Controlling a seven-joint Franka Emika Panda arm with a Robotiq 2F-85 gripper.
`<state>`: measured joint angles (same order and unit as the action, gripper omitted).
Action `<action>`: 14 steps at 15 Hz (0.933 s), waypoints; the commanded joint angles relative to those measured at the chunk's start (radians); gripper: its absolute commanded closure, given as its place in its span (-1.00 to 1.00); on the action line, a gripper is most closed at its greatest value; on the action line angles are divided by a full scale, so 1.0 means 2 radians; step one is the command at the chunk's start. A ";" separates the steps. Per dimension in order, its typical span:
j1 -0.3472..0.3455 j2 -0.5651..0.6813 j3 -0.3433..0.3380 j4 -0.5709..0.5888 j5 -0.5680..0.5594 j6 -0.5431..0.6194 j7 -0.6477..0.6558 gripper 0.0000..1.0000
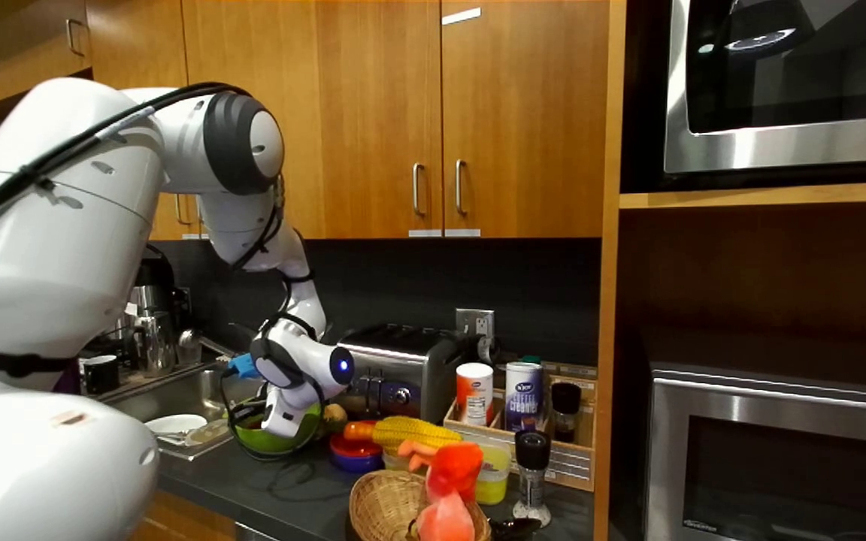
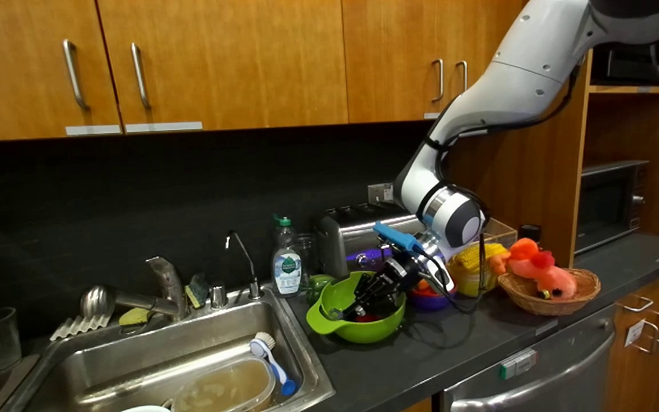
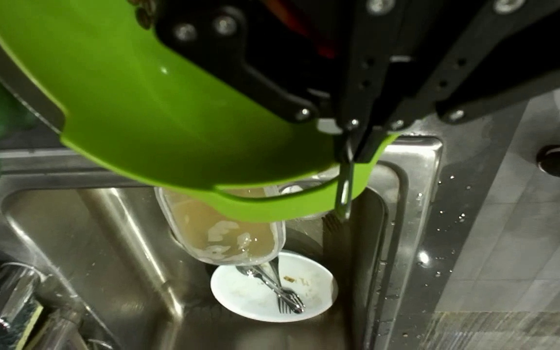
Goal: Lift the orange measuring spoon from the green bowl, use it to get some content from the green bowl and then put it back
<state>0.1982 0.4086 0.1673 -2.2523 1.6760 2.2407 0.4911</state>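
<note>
In both exterior views we find the green bowl [image 2: 370, 334] upright on the dark counter [image 2: 364, 369], in the lower half of the frame; in the wrist view it occupies the upper left. Its surface is bright lime, plain and smooth. The body is round, so we assign it no long axis; its mouth faces upward, and the slotted handle [image 2: 322, 325] points toward the lower left in an exterior view and toward the bottom of the frame in the wrist view. Brown pieces [image 3: 144, 15] show inside, at the top of the wrist view. A red-orange patch [image 2: 367, 318] shows beneath the gripper [image 3: 355, 149]; we cannot tell whether it is the orange measuring spoon, nor trace its long axis. The 2 fingers [image 3: 373, 144], entering from the upper right of the wrist view, are clenched together and overlap the bowl's edge beside the handle; contact we cannot confirm. Whether the narrow shiny strip [image 3: 345, 187] below them is held, we cannot tell.
</note>
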 commanded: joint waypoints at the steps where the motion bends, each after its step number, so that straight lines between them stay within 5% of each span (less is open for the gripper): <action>1: -0.007 -0.018 -0.009 -0.012 -0.039 -0.046 0.046 0.99; 14: -0.030 -0.001 -0.031 0.014 -0.053 -0.172 0.138 0.99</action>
<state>0.1453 0.3976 0.1132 -2.2382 1.5764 1.9557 0.7110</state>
